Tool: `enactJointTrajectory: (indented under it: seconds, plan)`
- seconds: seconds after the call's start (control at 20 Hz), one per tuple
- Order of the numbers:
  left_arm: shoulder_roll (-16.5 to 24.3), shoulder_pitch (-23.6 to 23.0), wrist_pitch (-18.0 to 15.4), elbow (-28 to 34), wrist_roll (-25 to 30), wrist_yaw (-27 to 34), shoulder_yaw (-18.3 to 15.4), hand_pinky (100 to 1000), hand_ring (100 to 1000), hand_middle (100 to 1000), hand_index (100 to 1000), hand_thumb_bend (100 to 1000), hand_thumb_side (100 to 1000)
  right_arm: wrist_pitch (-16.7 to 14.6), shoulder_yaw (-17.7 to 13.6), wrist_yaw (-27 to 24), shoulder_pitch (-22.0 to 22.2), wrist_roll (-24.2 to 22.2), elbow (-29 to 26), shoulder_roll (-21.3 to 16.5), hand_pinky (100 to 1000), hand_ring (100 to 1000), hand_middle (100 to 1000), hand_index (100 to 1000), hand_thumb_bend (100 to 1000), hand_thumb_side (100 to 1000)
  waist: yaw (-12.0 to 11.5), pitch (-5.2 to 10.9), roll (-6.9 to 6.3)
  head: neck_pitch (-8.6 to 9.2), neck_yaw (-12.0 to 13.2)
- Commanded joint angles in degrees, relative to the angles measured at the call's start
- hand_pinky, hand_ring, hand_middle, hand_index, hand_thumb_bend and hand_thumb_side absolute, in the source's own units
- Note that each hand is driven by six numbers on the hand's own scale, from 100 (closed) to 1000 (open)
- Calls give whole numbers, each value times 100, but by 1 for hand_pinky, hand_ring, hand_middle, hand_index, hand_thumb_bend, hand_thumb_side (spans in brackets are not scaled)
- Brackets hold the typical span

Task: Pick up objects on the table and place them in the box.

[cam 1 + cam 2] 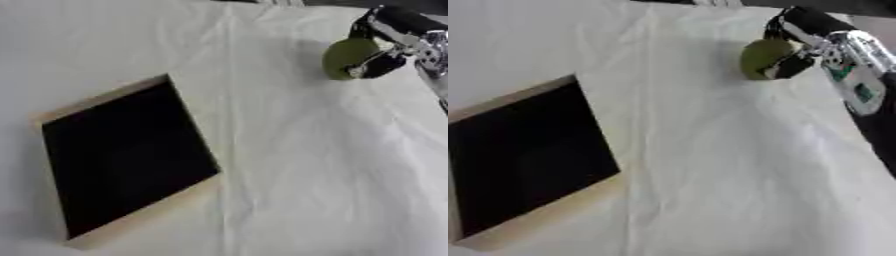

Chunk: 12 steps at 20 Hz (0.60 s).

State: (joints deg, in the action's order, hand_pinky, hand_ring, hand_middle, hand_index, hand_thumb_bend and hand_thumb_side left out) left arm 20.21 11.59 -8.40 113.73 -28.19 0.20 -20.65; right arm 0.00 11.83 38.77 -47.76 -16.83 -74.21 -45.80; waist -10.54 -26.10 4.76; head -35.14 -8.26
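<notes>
Tabletop point(306, 165): white cloth, plain, no pattern, faint grey creases and 1 long fold line running down middle
Box point(179, 197): pale tan wood rim, inside black, plain
Round object point(346, 57): dull olive green, plain, darker shade along lower edge
Right robot hand point(798, 50): black fingers, silver metal parts, wrist silver-white with small green patches
Far edge: dark strip beyond white cloth

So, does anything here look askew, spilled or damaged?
Nothing looks spilled or damaged. The box lies askew to the view, though the head's tilt may explain that. The white cloth is creased. The right hand holds a green round object at the upper right.
</notes>
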Motion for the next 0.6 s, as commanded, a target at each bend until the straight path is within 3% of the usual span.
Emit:
enactJointTrajectory:
  seconds: [0.05,0.15,0.6]
  plan:
    - [83,29,-4,86,6,-12,-25,496,508,550,717,295,588,-14,-141,-208,27,27,-569,-389,702,525,449,561,340,100,19,131,-18,27,13]
    - [86,30,-4,86,4,-14,-28,496,508,550,717,294,589,26,-204,-274,144,62,-1026,-538,701,519,449,566,372,100,29,134,-14,21,21]
    - [96,33,-3,86,-2,-12,-32,497,508,547,717,291,589,197,-354,-298,499,247,-3747,-1050,703,524,472,605,366,100,43,160,-5,11,13]
